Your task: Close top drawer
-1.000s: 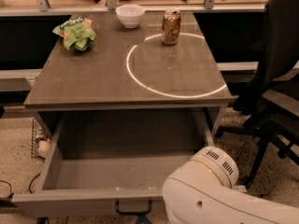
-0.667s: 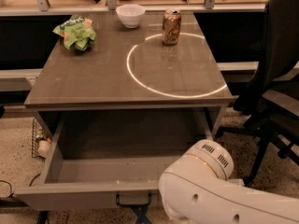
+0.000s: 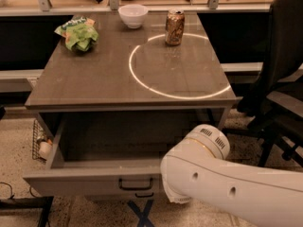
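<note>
One top drawer (image 3: 94,181) sits directly under the counter (image 3: 85,84) and stands pulled well out toward the camera. Its flat grey front lies forward of the counter's near edge, and its grey side walls and floor are exposed. A small dark bail handle (image 3: 136,184) is fixed near the middle of the front. A second, similar handle (image 3: 144,195) shows just below it.

The robot's white arm (image 3: 232,188) enters from the lower right. Its rounded elbow overlaps the right end of the drawer front, and a vented cylindrical joint (image 3: 208,143) rises over the drawer's right rear corner. The gripper is hidden behind this arm housing, at the right end of the drawer. Whether it is spread or closed cannot be determined.

The counter carries these items:
- A white bowl (image 3: 133,15) at the far edge.
- A bronze drink can (image 3: 174,27), upright, to the right of the bowl and on the far arc of a bright ring of light (image 3: 129,65).
- A green snack bag (image 3: 78,32) at the far left.

A dark office chair (image 3: 284,60) stands to the right of the counter. A wire basket (image 3: 37,141) sits on the floor at the left.
</note>
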